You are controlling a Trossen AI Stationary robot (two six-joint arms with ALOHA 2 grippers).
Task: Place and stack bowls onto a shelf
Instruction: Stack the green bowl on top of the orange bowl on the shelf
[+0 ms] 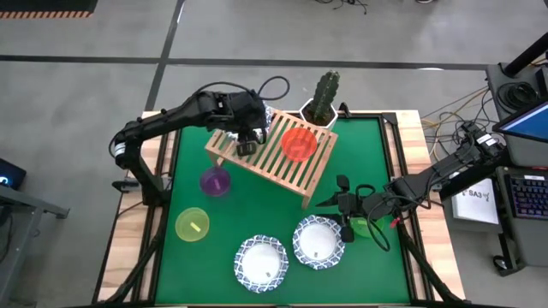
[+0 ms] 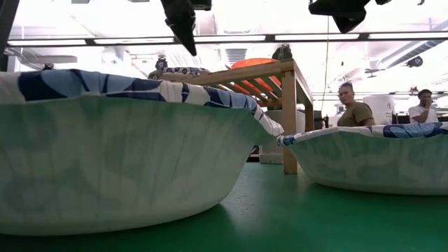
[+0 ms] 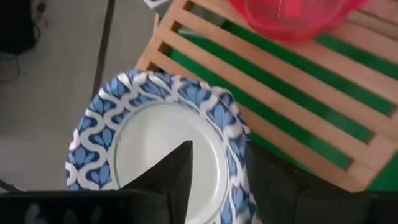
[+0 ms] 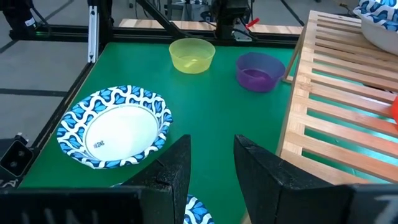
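A white bowl with a blue patterned rim (image 3: 155,143) rests on the far left corner of the wooden slatted shelf (image 1: 257,164) and juts past its edge. My left gripper (image 3: 219,149) is open above it, one finger over its inside and one outside its rim. In the low view its fingertip (image 2: 190,49) ends just above the bowl (image 2: 178,71). A red bowl (image 1: 299,144) sits on the shelf's right part. My right gripper (image 1: 345,205) hovers open over the mat, beside a green bowl (image 1: 364,228). Two more blue-rimmed bowls (image 1: 262,263) (image 1: 318,242) lie on the near mat.
A purple bowl (image 1: 215,181) and a yellow-green bowl (image 1: 192,224) stand on the green mat left of the shelf. The cactus pot (image 1: 321,103) stands just behind the shelf's far edge. People (image 2: 353,108) sit in the room beyond the table.
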